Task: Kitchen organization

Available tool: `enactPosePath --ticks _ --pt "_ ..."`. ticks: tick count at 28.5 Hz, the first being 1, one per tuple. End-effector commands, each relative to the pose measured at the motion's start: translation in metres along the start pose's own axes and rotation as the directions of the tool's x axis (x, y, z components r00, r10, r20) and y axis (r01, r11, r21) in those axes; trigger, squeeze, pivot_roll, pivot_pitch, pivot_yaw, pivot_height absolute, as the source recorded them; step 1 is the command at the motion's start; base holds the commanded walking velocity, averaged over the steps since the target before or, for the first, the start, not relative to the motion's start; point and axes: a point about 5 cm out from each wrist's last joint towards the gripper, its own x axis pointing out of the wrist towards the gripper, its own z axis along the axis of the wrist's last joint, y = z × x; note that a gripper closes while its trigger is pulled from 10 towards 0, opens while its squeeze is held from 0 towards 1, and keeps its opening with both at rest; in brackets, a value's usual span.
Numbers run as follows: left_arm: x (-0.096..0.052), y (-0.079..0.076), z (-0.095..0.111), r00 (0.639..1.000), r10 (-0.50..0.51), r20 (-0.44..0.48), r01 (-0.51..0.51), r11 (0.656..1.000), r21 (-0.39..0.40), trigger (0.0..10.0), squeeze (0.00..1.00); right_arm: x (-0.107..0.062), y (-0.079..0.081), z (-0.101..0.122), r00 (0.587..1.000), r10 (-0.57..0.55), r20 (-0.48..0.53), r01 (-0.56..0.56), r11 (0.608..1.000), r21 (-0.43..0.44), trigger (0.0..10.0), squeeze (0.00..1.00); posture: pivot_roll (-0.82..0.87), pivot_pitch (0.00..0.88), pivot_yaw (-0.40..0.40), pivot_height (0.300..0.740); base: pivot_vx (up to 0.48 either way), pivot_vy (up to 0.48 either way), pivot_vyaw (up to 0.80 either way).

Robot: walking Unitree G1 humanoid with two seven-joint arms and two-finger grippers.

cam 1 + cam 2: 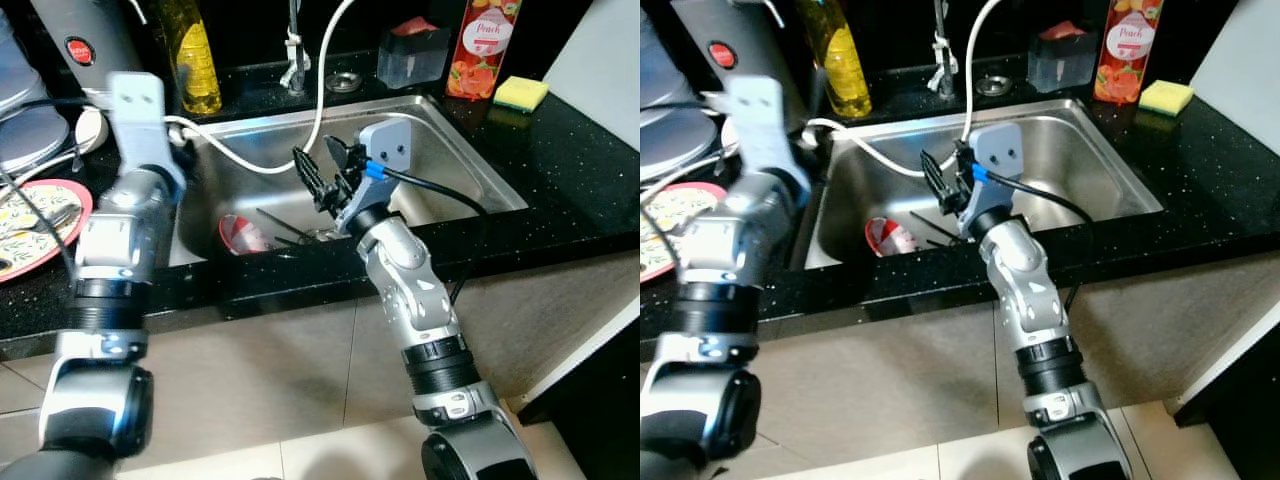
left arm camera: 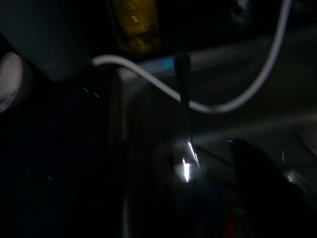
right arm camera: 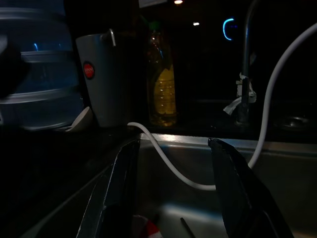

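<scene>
1. The right arm rises from the lower edge of the head views, bends at the elbow over the front lip of the black surface (image 1: 580,190), and reaches into the steel sink (image 1: 470,170).
2. The right claw (image 1: 322,178) hangs above the sink's middle with its two black fingers parted and nothing between them; in the right wrist view the fingers (image 3: 116,198) stand well apart, framing the basin.
3. A blue fitting and a black cable run off the right wrist toward 3 o'clock.
4. The left arm stands upright at 9 o'clock of the sink, forearm raised, its wrist plate above the sink's left rim.
5. The left claw's fingers are hidden behind that arm, and the left wrist view is too dark, so I cannot tell whether they are apart or together.
6. A red and white bowl (image 1: 243,236) lies tilted on the sink floor at 7 o'clock of the right claw, with dark utensils (image 1: 283,228) just beside it.
7. A white hose (image 1: 320,100) loops from the tap (image 1: 293,55) down across the basin toward the left rim.
8. Behind the sink, at 12 o'clock, stand a yellow oil bottle (image 1: 195,55), a dark holder (image 1: 413,55) and a peach juice bottle (image 1: 484,48).
9. A yellow sponge (image 1: 520,93) rests at 2 o'clock of the sink.
10. A patterned plate (image 1: 35,225) sits on the surface at 9 o'clock, near a grey kettle (image 1: 85,45).
</scene>
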Motion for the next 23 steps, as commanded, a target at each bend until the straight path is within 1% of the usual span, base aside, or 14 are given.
enactPosePath --ticks 1,2,3,4,9,11,12,14,16,18,19,21,22,23 --pt "-0.005 0.0 0.007 0.998 -0.011 0.061 0.01 1.0 0.021 10.0 1.0 0.0 0.005 -0.003 1.0 0.02 -0.017 -0.02 1.0 0.003 10.0 0.0 0.22 0.0 0.063 0.74 0.0 0.0 0.0" --pt "-0.005 0.0 0.007 0.998 -0.011 0.061 0.01 1.0 0.021 10.0 1.0 0.0 0.005 -0.003 1.0 0.02 -0.017 -0.02 1.0 0.003 10.0 0.0 0.22 0.0 0.063 0.74 0.0 0.0 0.0" --pt "-0.008 0.004 0.017 0.994 -0.007 0.111 0.005 1.0 0.015 10.0 0.09 0.001 0.005 -0.003 1.0 0.024 -0.018 -0.024 1.0 0.004 10.0 0.0 0.22 0.0 0.059 0.74 0.0 0.0 0.0" --pt "-0.012 0.011 0.027 0.987 0.014 0.162 -0.015 1.0 0.01 10.0 0.0 0.002 0.006 -0.004 0.999 0.03 -0.016 -0.03 1.0 0.004 10.0 0.0 0.23 0.0 0.058 0.74 0.0 0.0 0.0" --pt "-0.017 0.022 0.038 0.976 0.045 0.212 -0.048 0.999 0.009 10.0 0.0 0.005 0.009 -0.003 0.999 0.038 -0.01 -0.038 0.999 0.011 10.0 0.0 0.26 0.0 0.049 0.74 0.0 0.0 0.0" --pt "-0.021 0.041 0.047 0.965 0.133 0.228 -0.141 0.99 0.02 10.0 0.0 0.008 0.012 -0.003 0.999 0.049 -0.004 -0.049 0.999 0.022 10.0 0.0 0.27 0.0 0.058 0.74 0.0 0.0 0.0" --pt "-0.021 0.041 0.047 0.965 0.133 0.228 -0.141 0.99 0.02 10.0 0.0 0.008 0.012 -0.003 0.999 0.049 -0.004 -0.049 0.999 0.022 10.0 0.0 0.27 0.0 0.058 0.74 0.0 0.0 0.0" --pt "-0.026 0.078 0.05 0.923 0.33 0.199 -0.328 0.944 -0.046 10.0 0.0 0.011 0.014 -0.005 0.998 0.057 -0.003 -0.057 0.998 0.028 10.0 0.0 0.3 0.0 0.058 0.74 0.0 0.0 0.0" --pt "-0.026 0.078 0.05 0.923 0.33 0.199 -0.328 0.944 -0.046 10.0 0.0 0.011 0.014 -0.005 0.998 0.057 -0.003 -0.057 0.998 0.028 10.0 0.0 0.3 0.0 0.058 0.74 0.0 0.0 0.0" --pt "-0.034 0.121 0.038 0.852 0.517 0.089 -0.506 0.854 -0.118 10.0 0.0 0.012 0.016 -0.004 0.998 0.057 0.005 -0.057 0.998 0.033 10.0 0.0 0.28 0.0 0.076 0.74 0.0 0.0 0.0" --pt "-0.037 0.137 0.028 0.818 0.574 0.016 -0.569 0.814 -0.115 10.0 0.0 0.012 0.017 -0.002 0.998 0.054 0.01 -0.054 0.998 0.035 10.0 0.0 0.27 0.0 0.082 0.74 0.0 0.0 0.0" --pt "-0.039 0.149 0.017 0.792 0.608 -0.043 -0.609 0.784 -0.12 10.0 0.0 0.012 0.017 -0.002 0.999 0.049 0.012 -0.049 0.998 0.037 10.0 0.0 0.27 0.0 0.085 0.74 0.0 0.0 0.0" --pt "-0.039 0.149 0.017 0.792 0.608 -0.043 -0.609 0.784 -0.12 10.0 0.0 0.012 0.017 -0.002 0.999 0.049 0.012 -0.049 0.998 0.037 10.0 0.0 0.27 0.0 0.085 0.74 0.0 0.0 0.0" --pt "-0.041 0.16 0.006 0.757 0.643 -0.114 -0.653 0.752 -0.091 10.0 0.0 0.009 0.015 -0.002 0.999 0.038 0.01 -0.038 0.999 0.036 10.0 0.0 0.26 0.0 0.091 0.74 0.0 0.0 0.0"
